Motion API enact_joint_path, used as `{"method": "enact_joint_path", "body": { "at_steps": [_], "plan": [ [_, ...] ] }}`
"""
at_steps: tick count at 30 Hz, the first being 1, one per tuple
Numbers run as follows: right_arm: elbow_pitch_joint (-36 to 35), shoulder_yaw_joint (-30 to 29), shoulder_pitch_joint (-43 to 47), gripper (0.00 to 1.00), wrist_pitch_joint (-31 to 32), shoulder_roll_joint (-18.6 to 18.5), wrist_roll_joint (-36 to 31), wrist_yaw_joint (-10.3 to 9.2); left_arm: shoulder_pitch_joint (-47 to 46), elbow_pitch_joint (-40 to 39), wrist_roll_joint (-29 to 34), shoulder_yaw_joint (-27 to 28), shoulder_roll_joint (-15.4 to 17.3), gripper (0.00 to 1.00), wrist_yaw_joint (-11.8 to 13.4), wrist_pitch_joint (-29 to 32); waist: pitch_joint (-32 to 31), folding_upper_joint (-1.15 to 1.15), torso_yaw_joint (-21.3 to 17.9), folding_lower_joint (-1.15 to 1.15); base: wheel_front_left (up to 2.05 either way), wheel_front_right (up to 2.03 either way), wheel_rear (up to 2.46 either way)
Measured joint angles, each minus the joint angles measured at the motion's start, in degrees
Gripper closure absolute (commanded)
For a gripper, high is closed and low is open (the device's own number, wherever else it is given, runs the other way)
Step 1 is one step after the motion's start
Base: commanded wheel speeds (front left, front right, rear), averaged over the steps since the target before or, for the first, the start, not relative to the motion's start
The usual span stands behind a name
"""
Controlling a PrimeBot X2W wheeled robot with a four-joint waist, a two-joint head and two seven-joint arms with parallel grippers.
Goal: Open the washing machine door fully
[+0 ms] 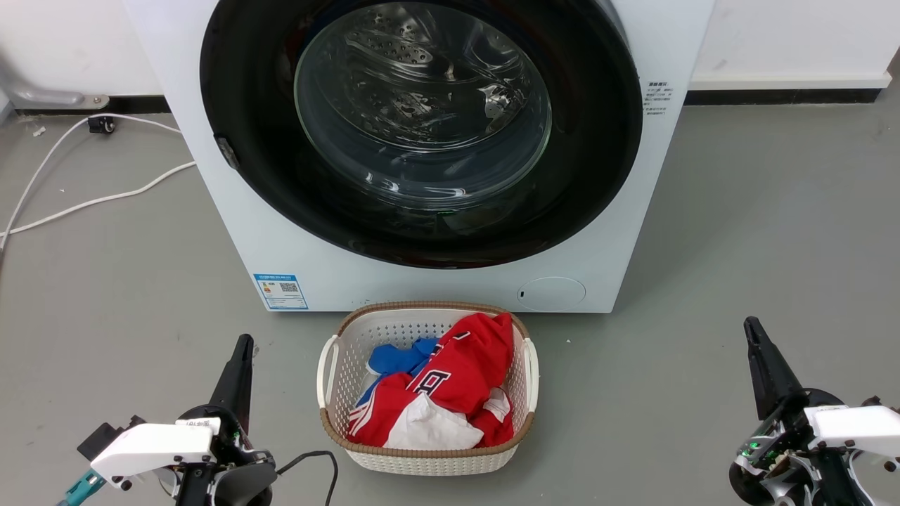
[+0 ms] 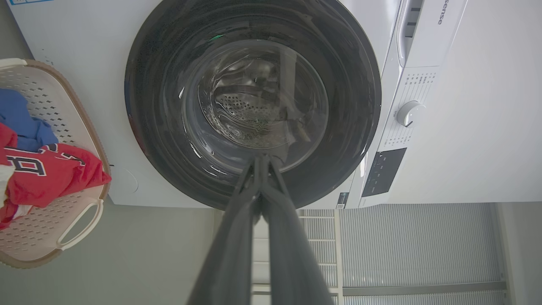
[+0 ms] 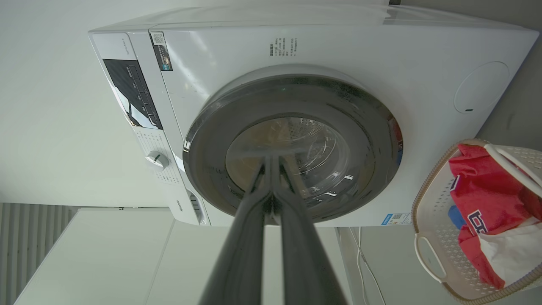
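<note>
Washing machine door: seen shut, flush on the washing machine, behind the laundry basket on the floor. Left claw, right claw: fingers pressed together, nothing held, parked well apart from door. Task judged unstarted; whole opening left.

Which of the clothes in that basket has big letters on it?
The red shirt: it bears white, dark-edged letters, while the blue piece and the white piece beside it look plain.

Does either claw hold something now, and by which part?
Nothing is held. The left claw and the right claw are shut and empty, apart from the washing machine door.
</note>
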Motion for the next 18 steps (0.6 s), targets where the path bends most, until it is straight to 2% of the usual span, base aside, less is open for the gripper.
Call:
{"method": "enact_joint_path", "body": {
  "at_steps": [18],
  "plan": [
    [0.01, -0.24, -0.03, 1.00, 0.22, 0.18, -0.14, 0.00, -0.01, 0.01, 0.23, 0.13, -0.10, 1.00, 0.00, 0.05, 0.00, 0.00, 0.00, 0.00, 0.00, 0.00, 0.00]
  ]
}}
